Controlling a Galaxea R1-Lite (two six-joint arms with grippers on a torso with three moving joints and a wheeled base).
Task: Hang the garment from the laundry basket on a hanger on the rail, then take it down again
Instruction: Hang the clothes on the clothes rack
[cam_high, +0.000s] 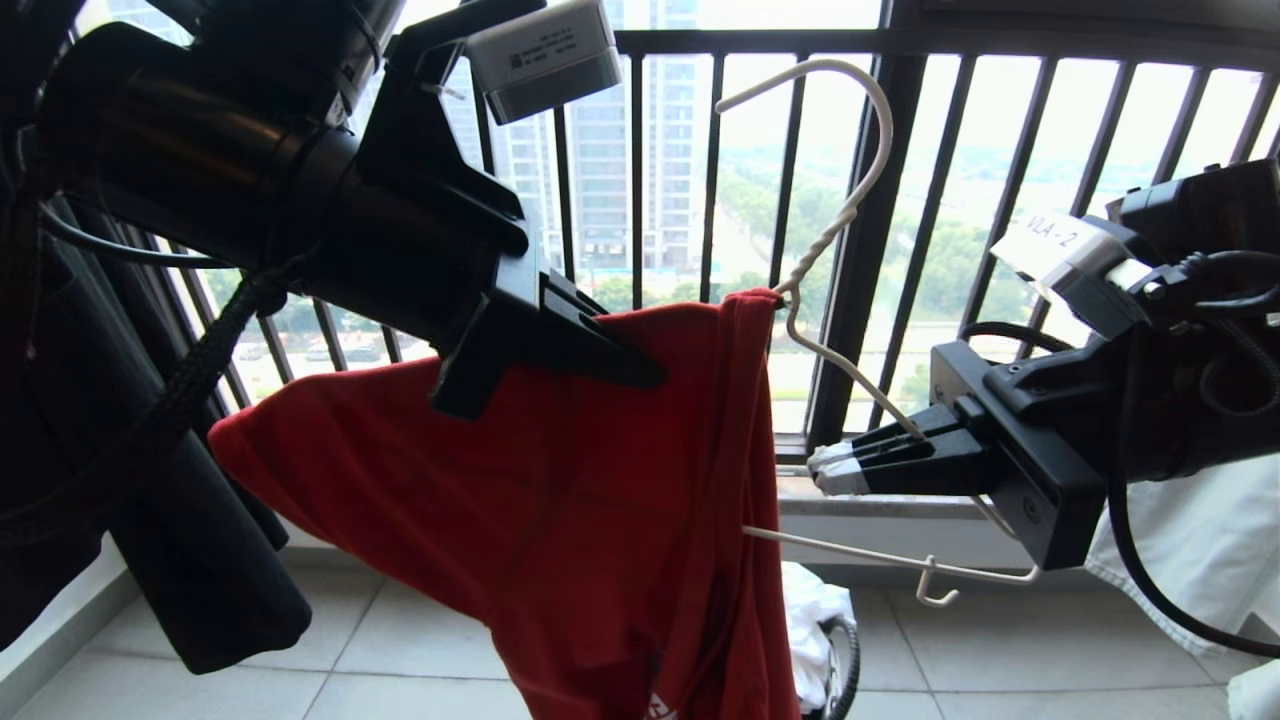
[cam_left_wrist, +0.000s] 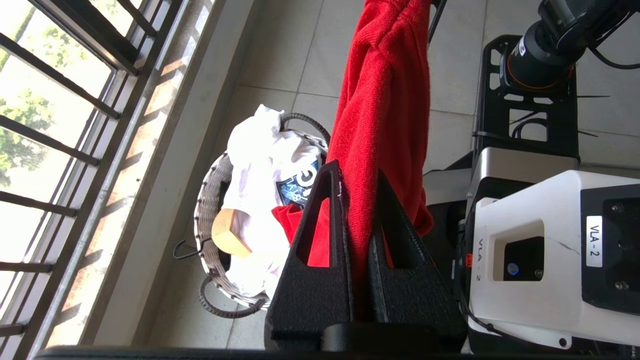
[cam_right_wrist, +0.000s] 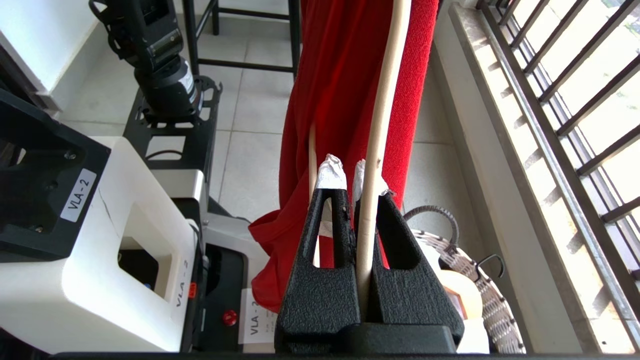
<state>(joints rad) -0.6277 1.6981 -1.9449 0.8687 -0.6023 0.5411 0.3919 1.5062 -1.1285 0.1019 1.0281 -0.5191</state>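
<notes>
White tag (cam_high: 1050, 243) on right arm's wrist housing, head view: "VLA-2", handwritten; white base housing (cam_left_wrist: 530, 250) in left wrist view: "VLA - 2" down its side, and again on a white sticker (cam_left_wrist: 594, 241) on the black panel beside it; right wrist view: "VLA-2" sticker (cam_right_wrist: 78, 195) on black panel; camera-module label (cam_high: 543, 47): print too small to read; white lettering on red garment (cam_high: 560, 480): cut off, unreadable.

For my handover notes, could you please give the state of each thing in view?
Left tool: shut on the red shirt.
Right tool: shut on the hanger.
Red shirt: draped over one hanger arm, hanging down.
Hanger: held up, hooked on nothing.
Basket: on the floor, holding white clothes.
</notes>
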